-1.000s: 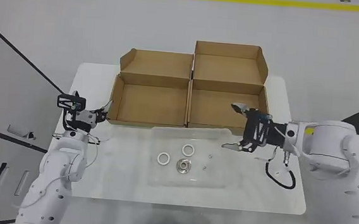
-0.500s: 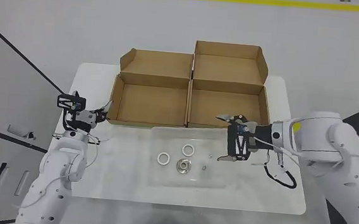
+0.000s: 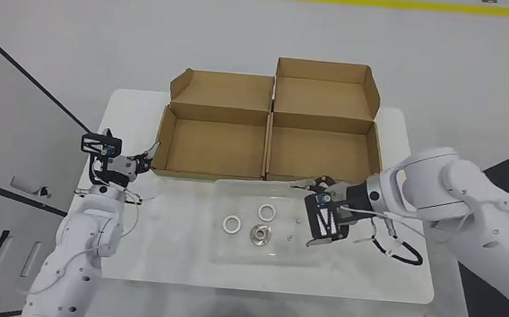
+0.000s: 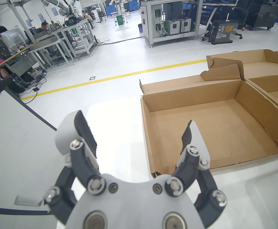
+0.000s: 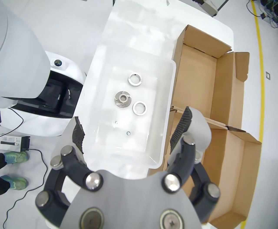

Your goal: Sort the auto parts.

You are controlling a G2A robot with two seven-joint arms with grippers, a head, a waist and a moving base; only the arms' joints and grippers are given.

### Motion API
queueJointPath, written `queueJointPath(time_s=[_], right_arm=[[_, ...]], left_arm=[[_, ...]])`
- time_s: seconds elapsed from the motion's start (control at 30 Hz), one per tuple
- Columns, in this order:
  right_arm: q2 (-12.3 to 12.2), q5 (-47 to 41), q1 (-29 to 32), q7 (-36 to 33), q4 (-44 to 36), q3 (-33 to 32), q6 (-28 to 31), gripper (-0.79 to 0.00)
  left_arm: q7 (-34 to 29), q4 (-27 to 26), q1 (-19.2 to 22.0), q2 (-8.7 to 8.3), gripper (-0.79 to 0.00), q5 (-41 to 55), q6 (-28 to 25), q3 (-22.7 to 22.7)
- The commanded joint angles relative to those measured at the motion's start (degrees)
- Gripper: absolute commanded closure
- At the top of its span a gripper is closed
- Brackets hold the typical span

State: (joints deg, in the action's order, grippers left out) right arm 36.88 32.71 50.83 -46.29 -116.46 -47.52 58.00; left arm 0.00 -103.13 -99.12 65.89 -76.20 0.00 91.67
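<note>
The right gripper (image 3: 311,215), fingers spread and empty, hangs over the clear tray (image 3: 229,251); the metal parts (image 3: 260,235) lie inside, just beyond its fingers. The left gripper (image 4: 135,123), likewise spread, sits farther off.

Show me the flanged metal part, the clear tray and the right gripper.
flanged metal part (image 5: 122,99), right wrist view, its raised centre hub.
clear tray (image 5: 171,86), right wrist view, its side rim.
right gripper (image 3: 311,214), top view, midway between fingertips.
</note>
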Motion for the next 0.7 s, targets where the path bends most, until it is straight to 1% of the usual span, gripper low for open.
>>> queueJointPath(time_s=[0.0,0.13,0.3,0.5,0.67], right_arm=[[-0.5,-0.1,-1.7,0.0,0.2,2.3,0.0,-0.785],[-1.1,0.8,-5.2,0.0,1.3,7.9,0.0,-0.785],[-1.0,1.7,-9.2,0.2,3.2,13.4,0.0,-0.785],[-0.5,3.0,-13.4,3.0,5.6,18.1,0.0,-0.785],[-0.1,5.3,-15.6,5.3,6.9,21.6,0.0,-0.785]], left_arm=[[0.0,0.0,0.0,0.00,-0.785,0.0,0.0,0.0],[0.0,0.0,0.0,0.00,-0.785,0.0,0.0,0.0],[0.0,0.0,0.0,0.00,-0.785,0.0,0.0,0.0],[0.0,0.0,0.0,0.00,-0.785,0.0,0.0,0.0],[0.0,0.0,0.0,0.00,-0.785,0.0,0.0,0.0]])
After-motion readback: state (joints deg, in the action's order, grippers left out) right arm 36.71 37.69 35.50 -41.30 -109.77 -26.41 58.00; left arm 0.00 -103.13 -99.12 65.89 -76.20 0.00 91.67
